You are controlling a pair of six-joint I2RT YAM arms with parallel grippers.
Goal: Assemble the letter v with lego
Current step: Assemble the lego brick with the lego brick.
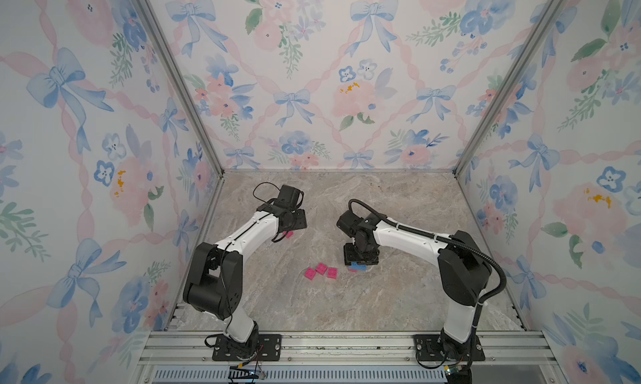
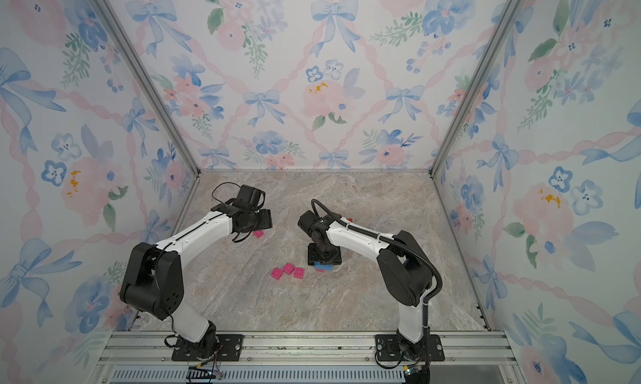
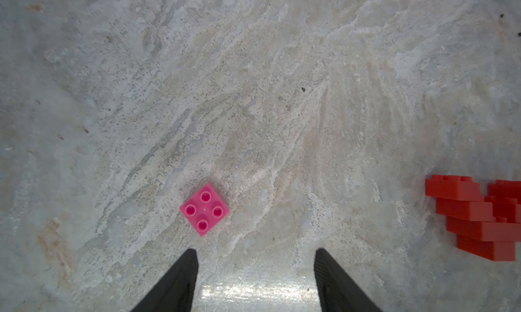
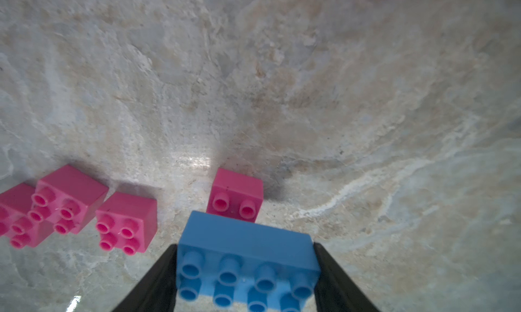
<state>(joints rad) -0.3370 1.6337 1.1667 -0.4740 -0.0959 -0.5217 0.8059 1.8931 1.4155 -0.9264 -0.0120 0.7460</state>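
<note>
In both top views the blue brick (image 1: pixel 358 267) is largely covered by the right gripper (image 1: pixel 360 259), and a pink brick (image 1: pixel 289 234) is half hidden under the left gripper (image 1: pixel 295 222). The red stack (image 3: pixel 473 220) is cut off by the left wrist picture's edge, an outer pink brick (image 4: pixel 14 209) by the right wrist picture's

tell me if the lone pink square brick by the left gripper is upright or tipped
Upright: the pink square plastic brick sits flat on the stone tabletop, its four studs facing up.
</note>
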